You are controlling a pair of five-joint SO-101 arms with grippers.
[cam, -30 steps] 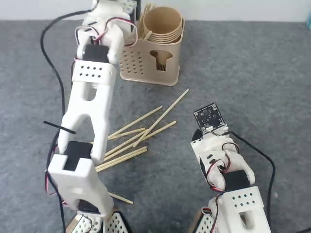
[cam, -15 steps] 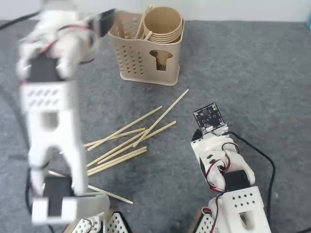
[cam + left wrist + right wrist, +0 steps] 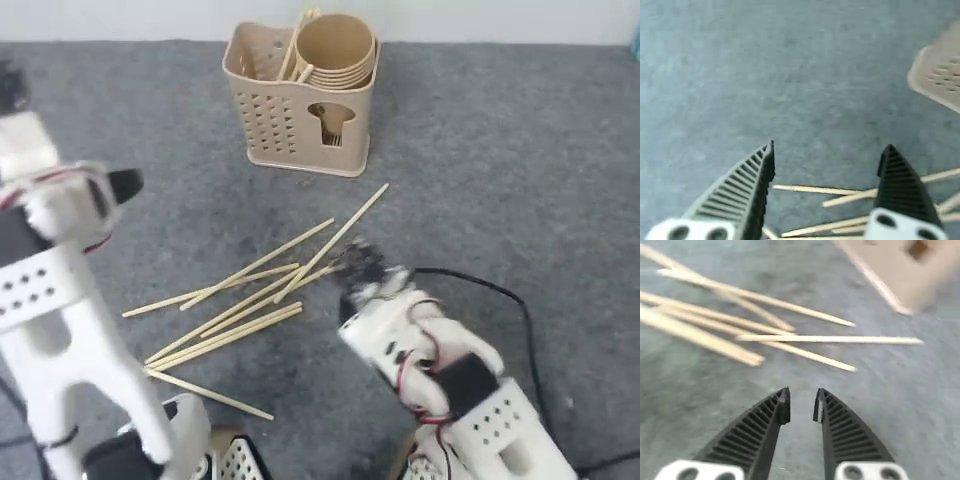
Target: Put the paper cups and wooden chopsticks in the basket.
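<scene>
Our left gripper point(image 3: 830, 147) hangs with its jaws spread wide and nothing between them. It is above the grey carpeted table point(image 3: 520, 150), near one end of the scattered pale wooden chopsticks point(image 3: 250, 292). Our right gripper point(image 3: 802, 391) is pinched down to a narrow slit, also empty, with its tips low over the carpet just beside the other end of the pile. The stack of tan paper cups point(image 3: 345, 72) already sits in the beige perforated plastic basket point(image 3: 290, 120), and a few sticks stand in the compartment beside it. We judge that the loose chopsticks are what remains.

To pick well, we would first spread the right jaws wider. We would choose a stick at the pile's edge that lies apart from its neighbours. The jaws should go across it near its middle so it does not tip. The sticks are thin and lie flat, so we would press right down to the carpet before closing. We would then lift clear before swinging and feed the stick end first into the stick compartment, away from the cups.

A second ago the left arm stretched over the basket's rim. It has since swung back to its own side of the table, uncovering sticks it had hidden. The right arm was then to the right of the pile and has swung left to its edge. Chopsticks and basket lie as they did.
</scene>
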